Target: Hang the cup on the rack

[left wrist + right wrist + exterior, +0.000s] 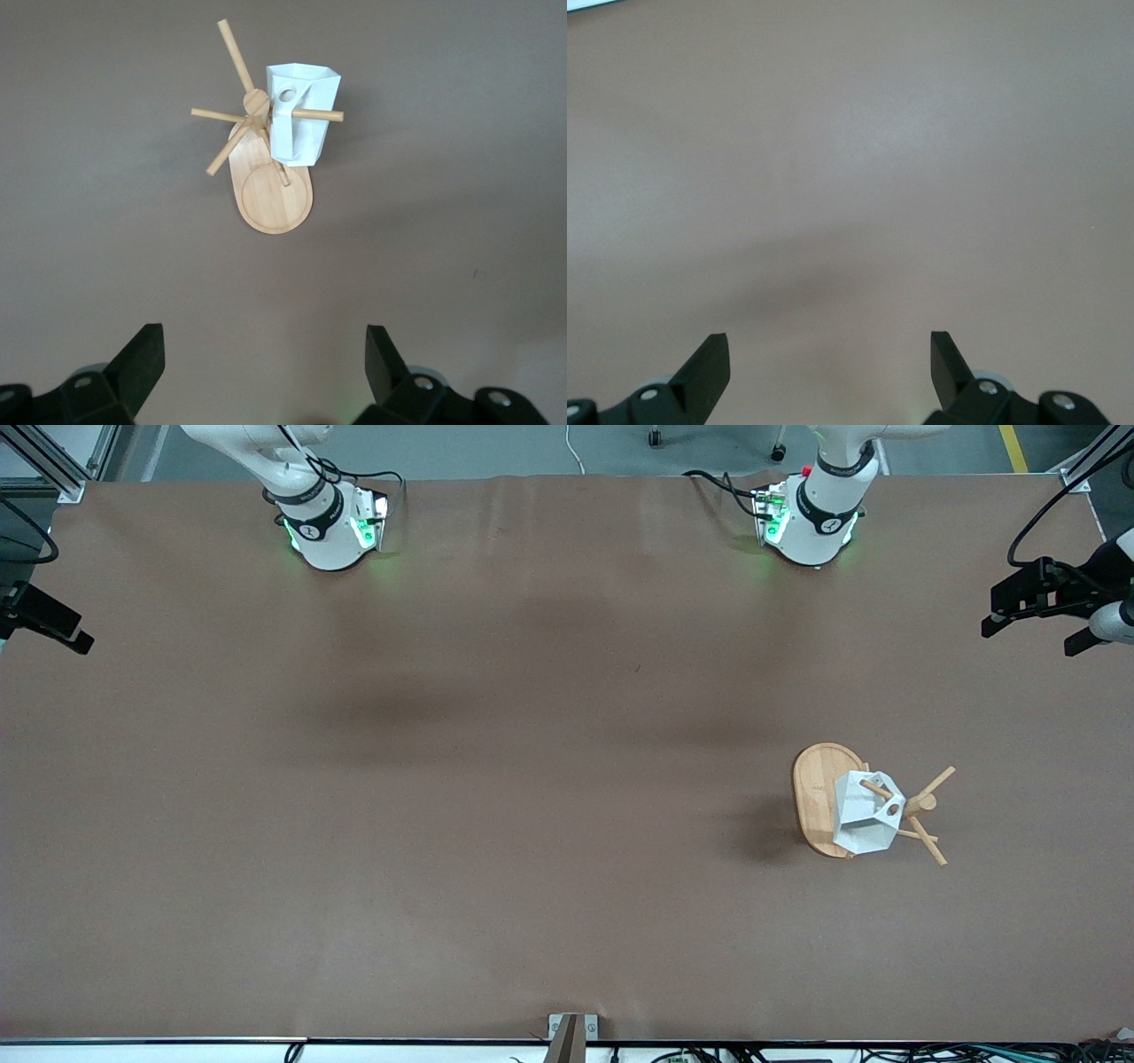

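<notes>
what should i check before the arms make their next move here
1. Cup on the rack: ok, a peg runs through the hole in its handle.
2. Rack upright on its base: ok, as far as the views show.
3. Left pincer open, holding nothing: ok, high over the table, looking down on the rack.
4. Right pincer open, holding nothing: ok, over bare table.
5. How firmly the cup sits on the peg: cannot tell.

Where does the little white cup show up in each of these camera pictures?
Front view: the cup hangs on a peg of the rack, toward the left arm's end of the table.
Left wrist view: the cup hangs on the same rack.
Right wrist view: not in it.
Shared landmark: the rack's oval base.
</notes>
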`<state>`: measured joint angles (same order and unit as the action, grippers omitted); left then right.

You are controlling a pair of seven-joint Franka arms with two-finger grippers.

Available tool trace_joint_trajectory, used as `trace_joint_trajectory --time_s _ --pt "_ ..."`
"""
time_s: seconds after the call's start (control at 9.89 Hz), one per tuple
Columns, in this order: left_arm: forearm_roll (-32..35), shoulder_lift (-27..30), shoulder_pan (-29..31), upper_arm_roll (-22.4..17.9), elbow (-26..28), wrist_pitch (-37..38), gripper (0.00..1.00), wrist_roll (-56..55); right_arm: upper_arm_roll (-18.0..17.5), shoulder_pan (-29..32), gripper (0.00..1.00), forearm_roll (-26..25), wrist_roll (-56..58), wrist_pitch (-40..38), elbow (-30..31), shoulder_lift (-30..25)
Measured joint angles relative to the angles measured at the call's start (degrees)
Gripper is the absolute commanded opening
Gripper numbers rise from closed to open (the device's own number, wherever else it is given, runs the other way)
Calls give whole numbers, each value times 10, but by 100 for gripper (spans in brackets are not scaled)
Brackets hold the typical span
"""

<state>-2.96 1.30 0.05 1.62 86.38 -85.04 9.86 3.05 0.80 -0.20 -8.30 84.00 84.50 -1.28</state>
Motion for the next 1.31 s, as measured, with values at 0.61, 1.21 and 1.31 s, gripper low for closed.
trace_joint_trajectory --time_s 0.61,1.21,1.31 --pt "21 38 25 55 43 -15 100 -91 0 0 100 0 0 0 0 0" --pt "39 40 25 58 44 -25 100 -88 0 0 100 0 0 0 0 0" --pt "39 38 25 58 43 -25 100 -77 0 0 100 0 0 0 0 0"
